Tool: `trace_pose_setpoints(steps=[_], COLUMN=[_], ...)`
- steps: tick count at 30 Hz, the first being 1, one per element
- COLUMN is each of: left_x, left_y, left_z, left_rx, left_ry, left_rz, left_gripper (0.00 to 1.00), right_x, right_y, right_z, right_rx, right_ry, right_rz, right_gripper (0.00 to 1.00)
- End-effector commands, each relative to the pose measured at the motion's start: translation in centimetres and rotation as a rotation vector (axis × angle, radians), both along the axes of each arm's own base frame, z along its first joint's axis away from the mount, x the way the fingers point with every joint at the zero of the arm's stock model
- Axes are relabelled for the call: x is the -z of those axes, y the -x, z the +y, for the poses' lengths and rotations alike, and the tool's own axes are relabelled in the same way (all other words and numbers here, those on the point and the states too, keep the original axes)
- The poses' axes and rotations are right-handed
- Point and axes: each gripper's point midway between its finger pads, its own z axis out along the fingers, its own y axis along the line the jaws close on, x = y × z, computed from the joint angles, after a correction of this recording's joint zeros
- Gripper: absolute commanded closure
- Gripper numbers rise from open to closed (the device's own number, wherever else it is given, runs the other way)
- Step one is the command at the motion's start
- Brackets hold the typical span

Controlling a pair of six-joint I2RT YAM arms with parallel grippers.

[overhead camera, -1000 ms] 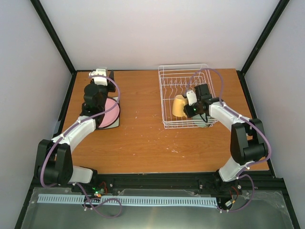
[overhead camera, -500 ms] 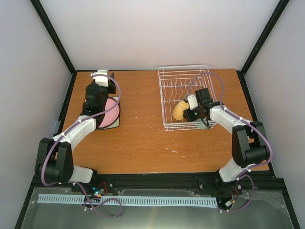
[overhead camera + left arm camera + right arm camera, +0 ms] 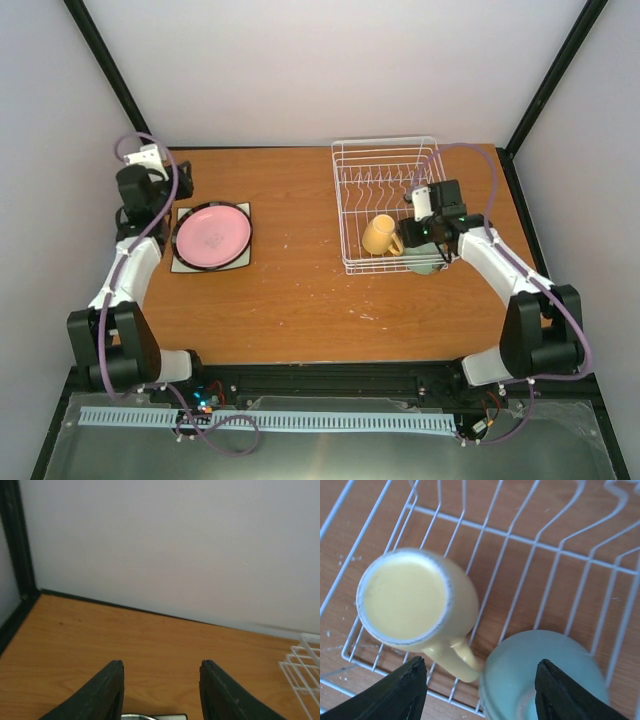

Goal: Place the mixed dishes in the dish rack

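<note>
The white wire dish rack [image 3: 388, 165] stands at the back right. The yellow mug [image 3: 380, 236] sits in its front part, handle toward the mint-green bowl [image 3: 428, 264], which lies in the front right corner, mostly under my right arm. My right gripper [image 3: 426, 238] is open above them; its wrist view shows the mug [image 3: 410, 600] and bowl [image 3: 545, 675] between its spread fingers [image 3: 481, 661]. The pink plate [image 3: 212, 235] lies flat on a stack with a dark rim and the white square plate [image 3: 243, 209] beneath. My left gripper [image 3: 181, 180] is open and empty [image 3: 161, 663] behind the stack.
The rack's upright plate slots [image 3: 380, 180] stand at its back half. Grey walls and black frame posts close in the table on three sides. The rack's corner shows in the left wrist view [image 3: 302, 665]. Bare wood lies between stack and rack.
My left arm swung off the pink plate to the left, leaving the plate flat and fully visible. My right gripper let go of the mug in the rack and drew back to the right.
</note>
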Motion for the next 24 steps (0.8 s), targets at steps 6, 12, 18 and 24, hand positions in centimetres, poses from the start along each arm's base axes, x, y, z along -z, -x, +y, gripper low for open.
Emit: trace_pose_setpoints(steps=[6, 12, 18, 24], left_x=[5.9, 11.2, 14.0, 14.4], left_y=[0.4, 0.5, 1.3, 2.3], left_z=[1.3, 1.1, 2.5, 5.0], left_rx=[0.303, 0.363, 0.278, 0.177], left_ry=[0.455, 0.542, 0.510, 0.400], left_rz=[0.312, 0.564, 0.730, 0.811], left_gripper=[0.67, 0.77, 0.82, 0.81], right_x=[-8.5, -10.8, -11.9, -11.3], right_y=[-3.2, -5.8, -7.3, -7.3], right_z=[-3.7, -2.5, -1.8, -1.7], right_rx=[0.189, 0.151, 0.121, 0.106], right_ry=[-0.063, -0.121, -0.143, -0.131], right_rz=[-0.264, -0.289, -0.318, -0.302], right_gripper=[0.41, 0.41, 0.41, 0.41])
